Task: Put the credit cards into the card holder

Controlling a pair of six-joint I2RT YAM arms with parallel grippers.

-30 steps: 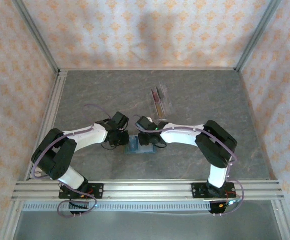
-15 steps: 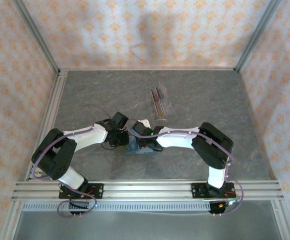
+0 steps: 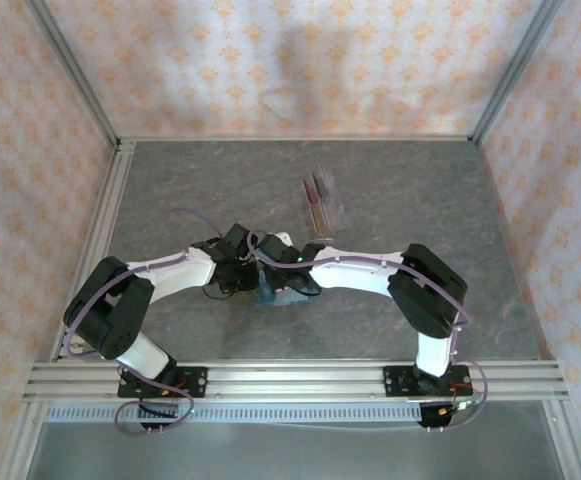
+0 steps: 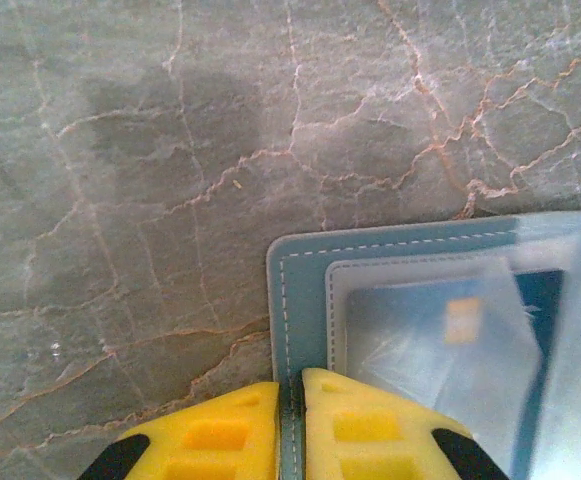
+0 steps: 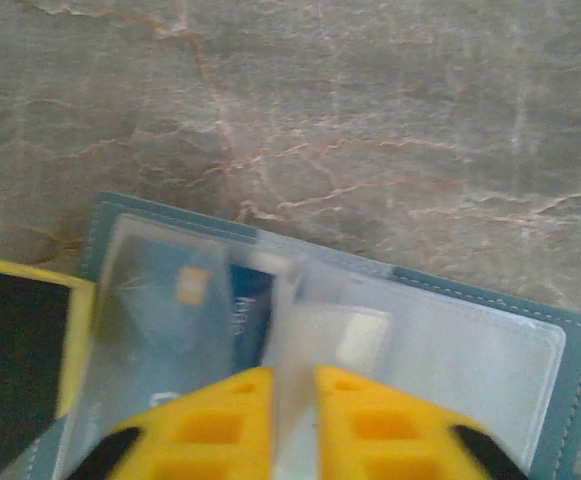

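The left gripper (image 4: 290,388) clamps the left edge of the open card holder (image 4: 305,290), bare table (image 4: 170,150) ahead and to its left. The right gripper (image 5: 292,385), narrow, pinches a clear flap (image 5: 288,330); a blue card (image 5: 248,300) lies pocketed just left of it.

table (image 4: 170,150): matt veined stone | card holder (image 4: 303,300): stitched matt leather-look, glossy clear plastic sleeves

Holder (image 3: 273,299) laid open on table (image 3: 420,190), rack (image 3: 320,205) set behind it, card (image 4: 450,340) tucked inside holder, left gripper (image 4: 290,420) clamped on its left edge, right gripper (image 5: 292,420) pinched on an inner sleeve
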